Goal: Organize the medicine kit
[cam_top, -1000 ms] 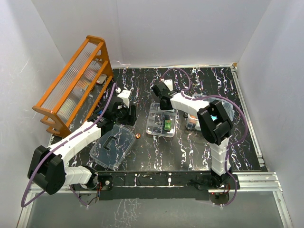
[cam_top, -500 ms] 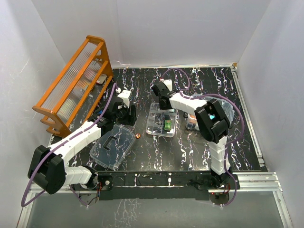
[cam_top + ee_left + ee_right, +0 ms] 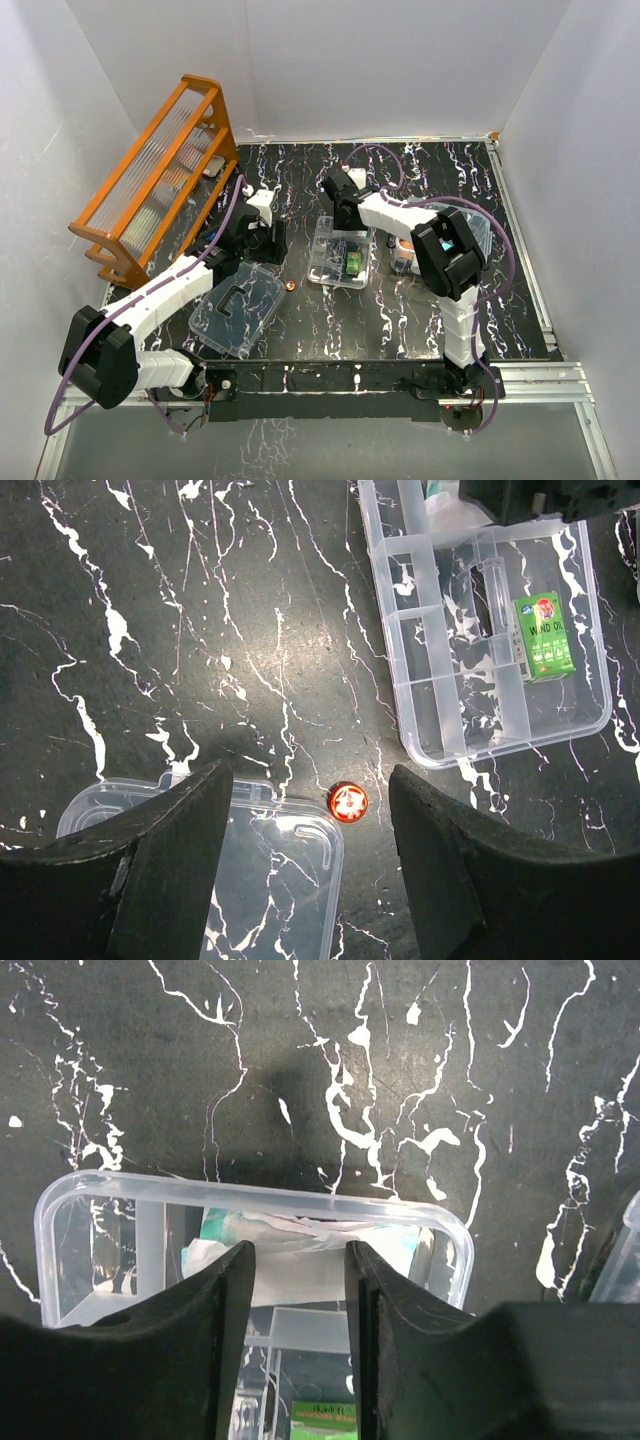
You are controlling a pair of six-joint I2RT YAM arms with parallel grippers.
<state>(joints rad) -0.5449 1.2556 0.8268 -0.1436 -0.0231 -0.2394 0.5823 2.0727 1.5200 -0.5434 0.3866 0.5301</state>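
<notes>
Clear plastic is lying in pieces across the black marbled table [image 3: 420, 310]. From above, the compartmented tray [image 3: 325, 279] is sitting mid-table. The lid [image 3: 238, 308] with its dark handle is lying well apart to the tray's left, and the deep box [image 3: 478, 230] is showing partly behind the right arm. The right gripper [image 3: 345, 218] is hanging over the tray's far end, and the left gripper [image 3: 262, 238] is hovering between lid and tray. An orange rack [image 3: 150, 190] is standing at the far left.

Through the left wrist camera, the left jaws are standing wide apart over the lid's edge, holding nothing. A small red-capped pot [image 3: 347, 801] is lying loose just beside the lid's corner. A green packet [image 3: 543, 635] is resting in one tray compartment, and most of the others are looking empty.

Through the right wrist camera, the right jaws are standing apart, gripping nothing, directly above a white-and-teal packet [image 3: 300, 1232] lying in the tray's end compartment.

I'd judge the job is sitting partway. Two packets are lying in the tray, while the red pot is waiting outside it, and the tray and lid are not yet on the box.
</notes>
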